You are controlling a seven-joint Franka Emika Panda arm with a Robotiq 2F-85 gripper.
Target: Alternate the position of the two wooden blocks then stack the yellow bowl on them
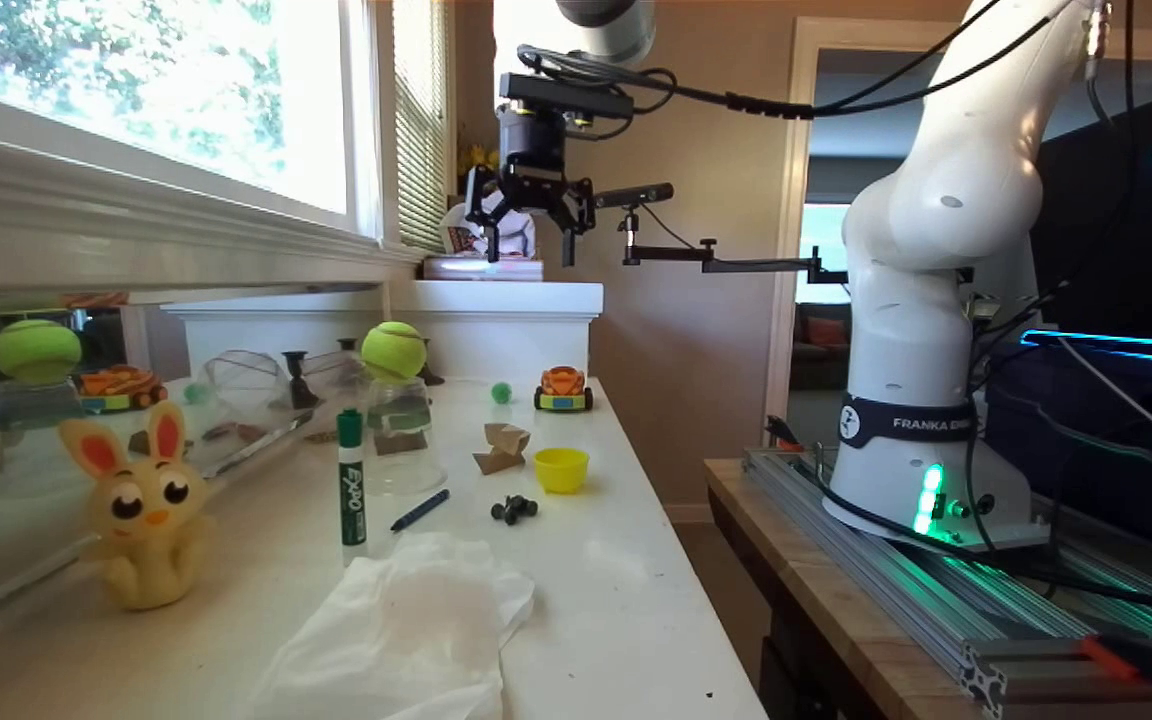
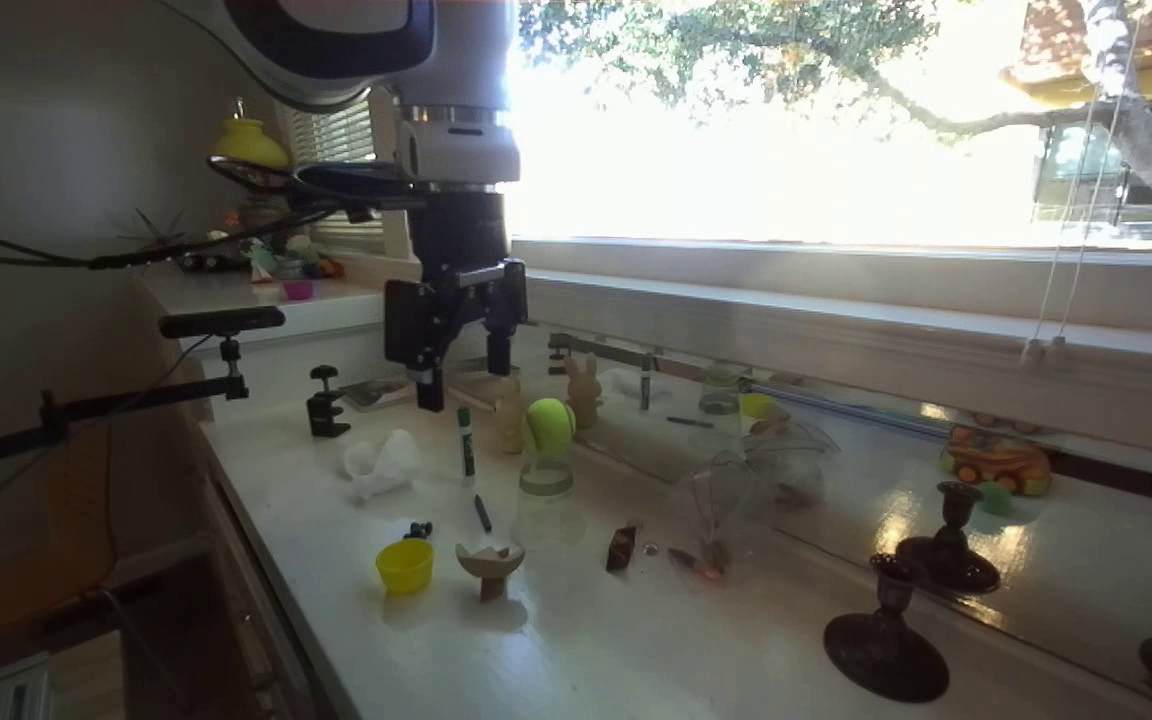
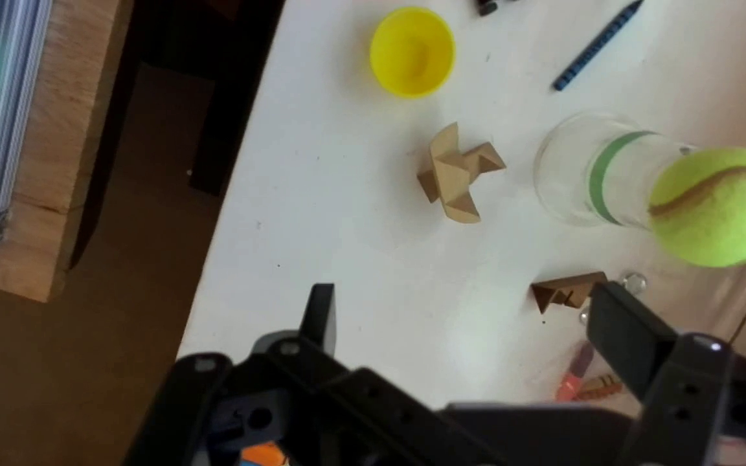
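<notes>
Nearest to the camera in an exterior view lies a crumpled white sheet [image 1: 416, 620], and near it a green marker [image 1: 352, 480] stands upright. The wrist view, being from above, looks down inside the yellow bowl [image 3: 412, 52], which sits upright near the two wooden blocks [image 3: 452, 173]; these seem to be crossed, one over the other, and they are apart from the bowl. What an exterior view adds is a black clamp [image 2: 326, 405] and, closest there, a dark candle holder [image 2: 886, 640]. All these things are on one long white surface [image 1: 626, 600], rather shiny, with a mirror [image 1: 26, 520] along its back and a bright window [image 2: 736, 150] above. Across a gap, the robot's base [image 1: 896, 480] stands on metal rails [image 1: 901, 590], and these lie on a wooden table [image 1: 826, 590]. The gripper [image 1: 531, 255] hangs high above the surface, its two fingers [image 3: 629, 336] pointing down and widely spread. Between these fingers there is only air, and the gripper is well apart from the bowl and the blocks.
</notes>
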